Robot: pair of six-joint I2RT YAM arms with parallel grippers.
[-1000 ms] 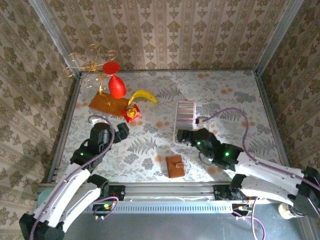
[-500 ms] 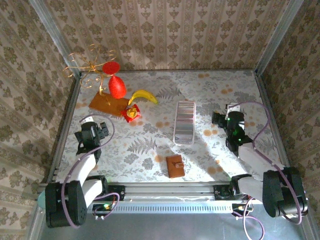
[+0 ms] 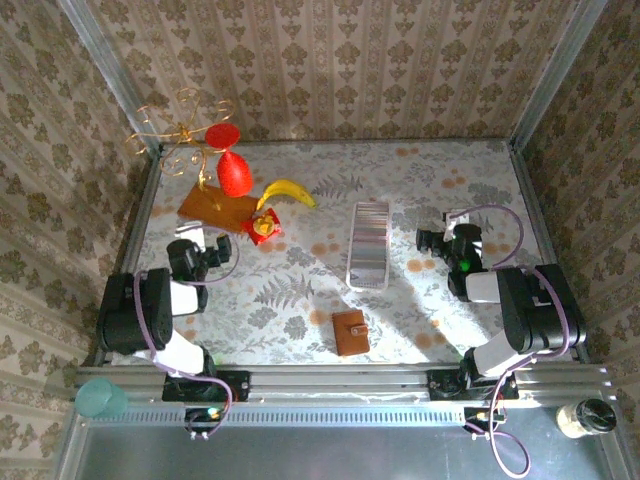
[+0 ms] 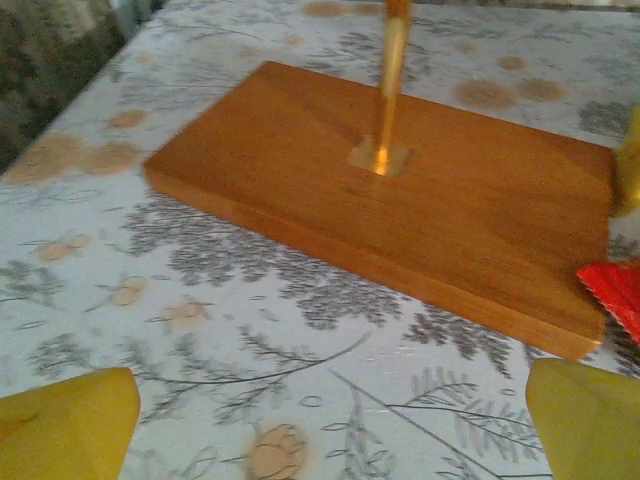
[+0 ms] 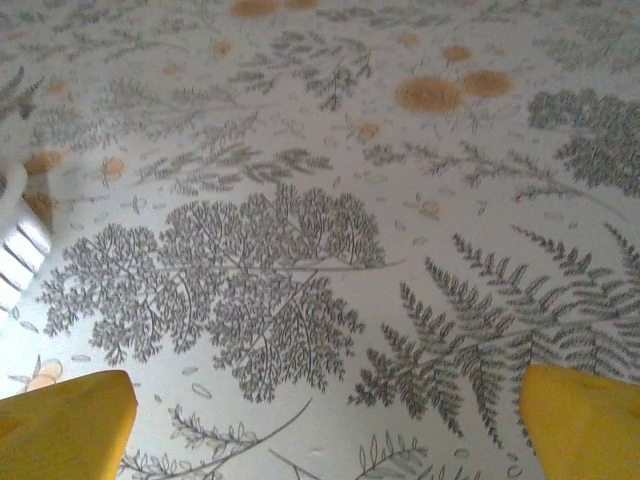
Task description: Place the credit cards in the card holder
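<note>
Two pincers: we see the left pincer [image 3: 200, 252] and the right pincer [image 3: 445, 240] both spread wide, gripping nothing.
Left pincer: it sits low at the left side of the worktop [image 3: 300, 290], facing the wooden board [image 4: 400, 200]; bare patterned surface lies between its yellow fingertips [image 4: 65, 425].
Right pincer: it sits at the right side, well apart from the card holder; in its wrist view only fern-printed worktop lies between its fingertips [image 5: 70, 425].
Credit cards: we find the credit cards [image 3: 369, 245] lying as a long striped strip mid-worktop, left of the right pincer.
Card holder: the card holder [image 3: 349, 332] lies closed near the front edge, just below the strip and apart from it.
Board: we see a gold post [image 4: 390, 80] standing on it, with a red square [image 4: 615, 295] at its right corner.
Banana: the banana [image 3: 287, 190] lies beside the board.
</note>
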